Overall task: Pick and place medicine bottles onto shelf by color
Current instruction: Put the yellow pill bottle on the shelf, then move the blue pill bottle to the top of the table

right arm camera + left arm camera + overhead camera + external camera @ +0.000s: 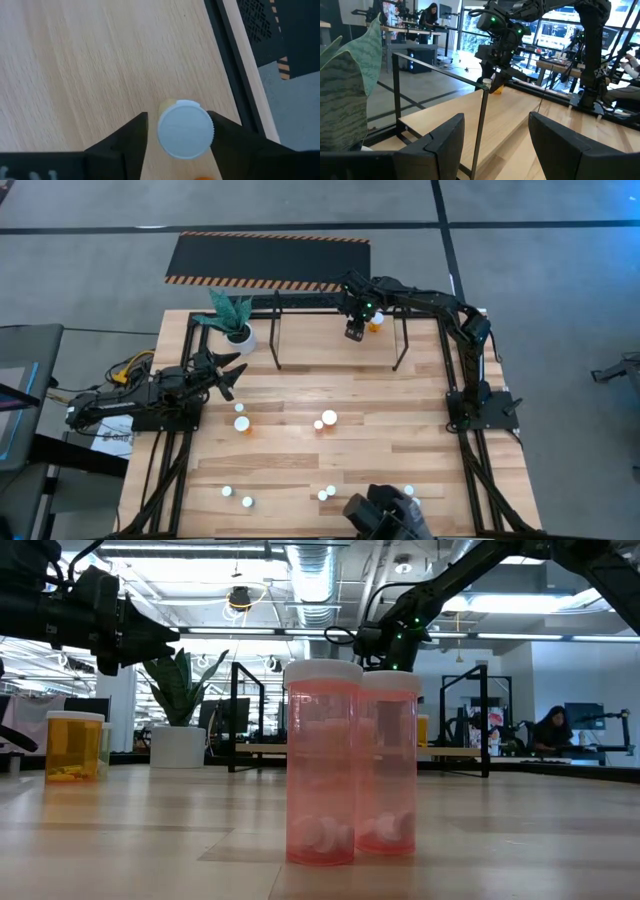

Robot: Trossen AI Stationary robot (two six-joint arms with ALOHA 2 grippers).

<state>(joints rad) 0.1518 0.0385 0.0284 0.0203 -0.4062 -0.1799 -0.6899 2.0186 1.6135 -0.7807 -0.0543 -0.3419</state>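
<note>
Step in hand, as I read it: placing 1 bottle on the shelf (337, 298), the black tube frame along the table's (400, 430) far edge.

The right gripper (177, 131) hangs over the shelf's right part. Its fingers straddle a white-capped bottle (185, 129) standing on the wood beside the frame rail. A thin gap shows on the cap's left side only, so the jaws look parted, no grip. Judgement: the release is about done. Next move: lift straight up clear of the cap, w/o tipping it, then go for another bottle.

The left gripper (226, 370) waits at the table's left, near the plant pot (240, 336), fingers apart, holding nothing.

Around: a black mat (268, 260) lies beyond the table. Other bottles stay loose mid-table, e.g. an orange one (242, 424), w/ more near the front edge. 2 pink ones (321, 762) stand touching, close to the low camera.

In the way: the shelf's upright posts flank the right arm's path out. An orange bottle (376, 321) stands just beside the gripper.
</note>
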